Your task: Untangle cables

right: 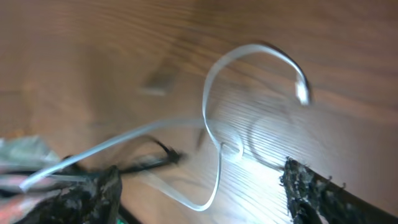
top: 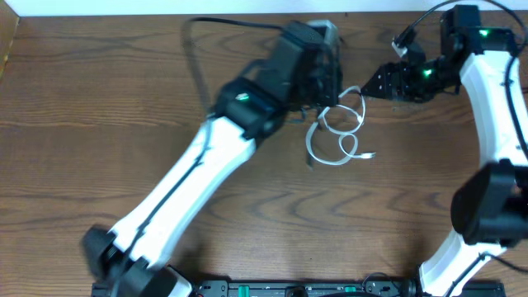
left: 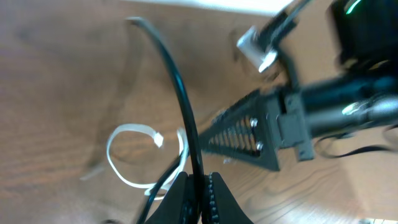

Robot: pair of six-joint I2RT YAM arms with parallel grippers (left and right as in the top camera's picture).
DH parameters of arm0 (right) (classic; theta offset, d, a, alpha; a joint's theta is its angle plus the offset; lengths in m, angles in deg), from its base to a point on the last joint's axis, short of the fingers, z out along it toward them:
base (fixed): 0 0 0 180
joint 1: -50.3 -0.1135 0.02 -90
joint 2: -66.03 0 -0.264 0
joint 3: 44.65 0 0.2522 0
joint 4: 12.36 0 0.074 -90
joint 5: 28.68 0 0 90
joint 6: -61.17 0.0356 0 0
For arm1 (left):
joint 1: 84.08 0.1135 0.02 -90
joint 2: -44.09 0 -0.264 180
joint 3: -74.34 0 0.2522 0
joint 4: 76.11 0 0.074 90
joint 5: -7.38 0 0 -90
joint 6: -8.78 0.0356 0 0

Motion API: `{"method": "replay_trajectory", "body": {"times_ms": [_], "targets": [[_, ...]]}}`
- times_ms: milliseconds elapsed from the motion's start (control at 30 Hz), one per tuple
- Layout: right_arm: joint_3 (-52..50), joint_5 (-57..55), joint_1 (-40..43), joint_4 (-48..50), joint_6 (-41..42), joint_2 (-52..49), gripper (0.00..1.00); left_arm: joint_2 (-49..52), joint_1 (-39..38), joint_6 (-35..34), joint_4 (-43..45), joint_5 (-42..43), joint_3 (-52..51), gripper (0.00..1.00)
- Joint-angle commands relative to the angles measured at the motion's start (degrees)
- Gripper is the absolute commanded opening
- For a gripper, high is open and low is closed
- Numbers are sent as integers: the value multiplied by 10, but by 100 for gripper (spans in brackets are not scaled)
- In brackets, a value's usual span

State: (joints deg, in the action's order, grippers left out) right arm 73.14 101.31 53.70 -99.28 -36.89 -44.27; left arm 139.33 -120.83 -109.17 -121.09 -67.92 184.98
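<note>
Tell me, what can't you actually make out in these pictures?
Overhead: left arm hides whether black cable and white cable are tangled.
Left wrist: bottom edge cuts off the black cable at the left pincer.
Right wrist: the white cable's left end is lost in blur near a finger.

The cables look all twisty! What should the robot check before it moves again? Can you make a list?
1. Left end effector grips the black cable: ok, it is shut on it.
2. Right end effector grips the white cable: not ok, it is open and the cable hangs loose in front of it.
3. Cables apart: not ok, the black one crosses the white loops.
4. White plug free: ok, it hangs loose in the air.
5. How tight the tangle is: cannot tell, the wrist views are blurred.
</note>
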Motion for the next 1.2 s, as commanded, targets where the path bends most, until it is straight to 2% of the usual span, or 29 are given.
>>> {"method": "replay_trajectory", "body": {"times_ms": [0, 100, 167, 233, 333, 433, 500, 700, 767, 867, 1000, 1100, 1167], "targets": [[2, 130, -5, 5, -41, 63, 81, -19, 26, 17, -6, -2, -1, 8], [2, 190, -11, 6, -72, 87, 82, -35, 50, 0, -2, 14, -1, 7], [2, 189, -21, 8, -73, 96, 82, -37, 73, -9, 12, 65, -1, 7], [2, 179, -40, 7, -56, 92, 78, -36, 96, -22, 19, 91, -1, 7], [2, 102, -80, 14, -26, 83, 76, -37, 110, -30, 33, 117, -1, 7], [1, -6, -112, 32, 41, 76, 72, -37, 116, -38, 47, 132, -1, 7], [-2, -81, -130, 50, 64, 71, 72, -37, 122, -41, 54, 132, -1, 7], [-45, -104, -136, 110, 2, 70, 77, -50, 162, -87, 54, 135, -1, 7], [-83, -88, -136, 147, -49, 70, 78, -57, 174, -93, 58, 146, -1, 8], [-146, 1, -136, 232, -117, 70, 77, -62, 181, -98, 67, 174, -1, 7], [-201, 40, -140, 357, -123, 70, 78, -63, 182, -117, 79, 212, -1, 7], [-224, 41, -149, 429, -121, 70, 72, -63, 182, -134, 95, 241, -1, 7], [-236, 34, -155, 472, -121, 70, 64, -63, 182, -139, 108, 257, -1, 7]]}}
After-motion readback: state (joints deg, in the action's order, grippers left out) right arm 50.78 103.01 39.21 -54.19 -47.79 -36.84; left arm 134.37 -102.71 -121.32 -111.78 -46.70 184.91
